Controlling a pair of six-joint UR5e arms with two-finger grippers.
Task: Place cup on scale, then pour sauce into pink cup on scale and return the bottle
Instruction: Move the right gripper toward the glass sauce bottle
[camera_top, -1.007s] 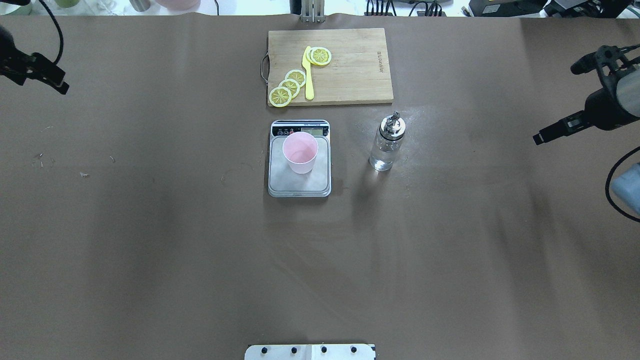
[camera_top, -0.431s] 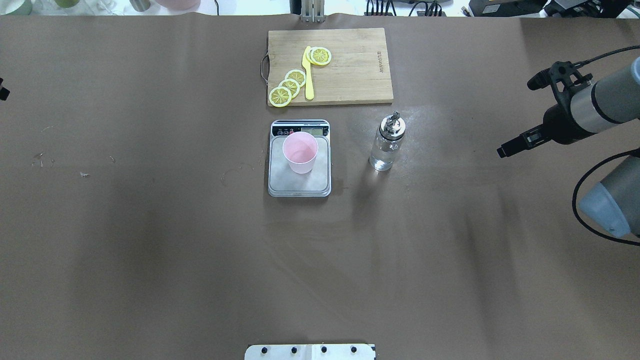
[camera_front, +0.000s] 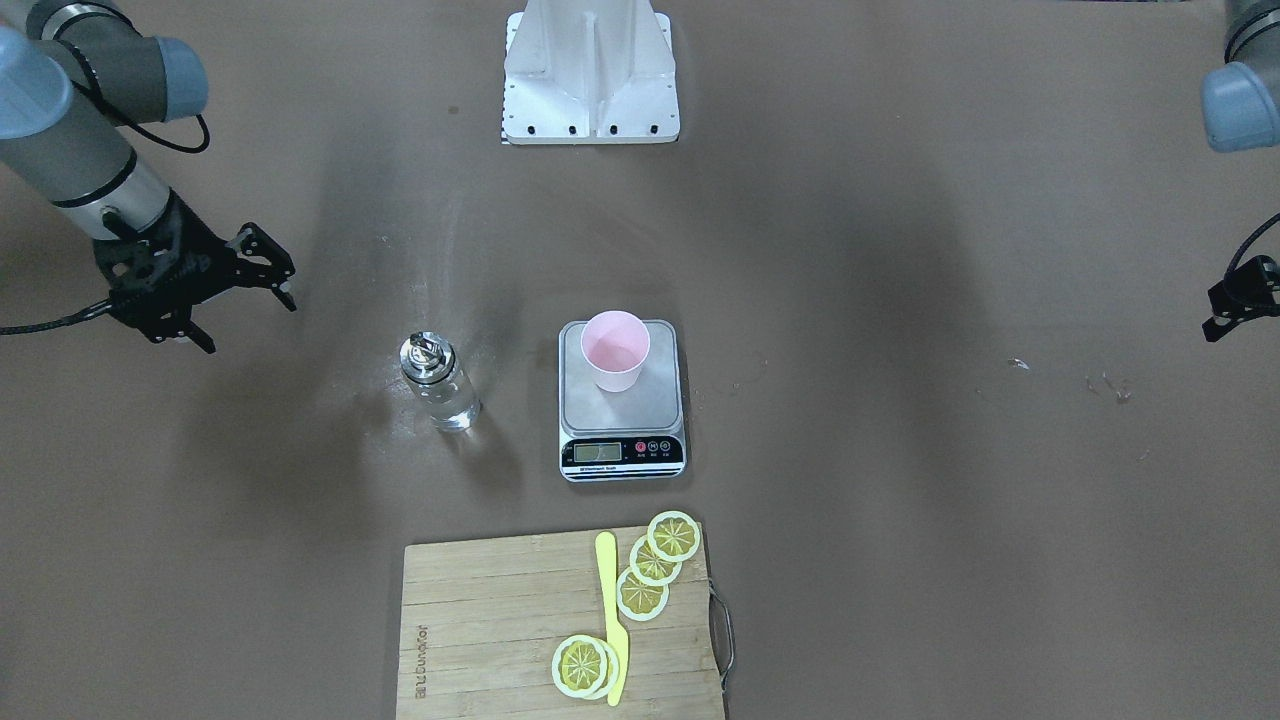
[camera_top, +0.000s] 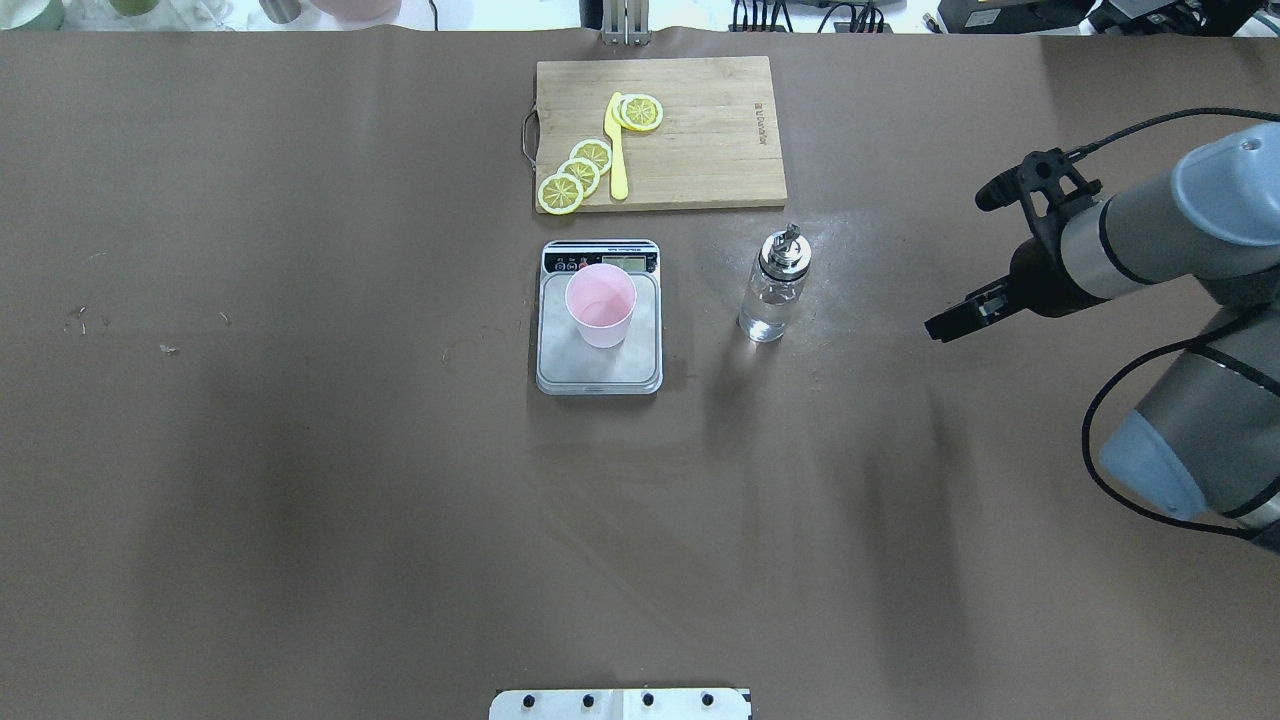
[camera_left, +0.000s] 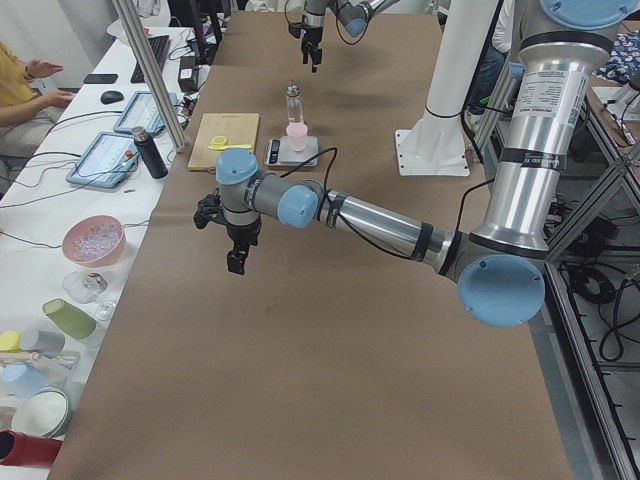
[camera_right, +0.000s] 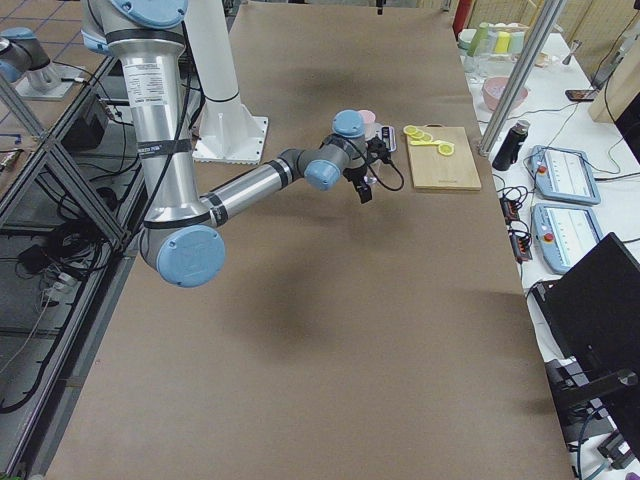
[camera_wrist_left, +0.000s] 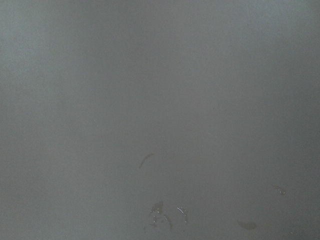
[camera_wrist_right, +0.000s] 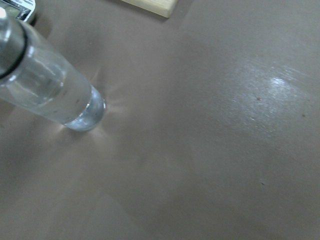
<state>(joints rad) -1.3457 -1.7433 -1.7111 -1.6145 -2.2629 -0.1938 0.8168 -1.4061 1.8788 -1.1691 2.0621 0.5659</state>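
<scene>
Bottle (camera_top: 772, 290) stands upright, cap skyward, at three o'clock of the scale (camera_top: 600, 368) from overhead; right gripper (camera_front: 250, 325) spread, empty; left gripper (camera_left: 237, 262) spread, empty.

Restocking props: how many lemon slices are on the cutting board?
5 round yellow lemon slices: three overlap in a row beside the yellow plastic knife on the wooden cutting board; two overlap by its other end. More could hide beneath.

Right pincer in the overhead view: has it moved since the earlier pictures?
Yes. The right pincer has come leftward in that view, closer to the bottle, which has not moved.
</scene>
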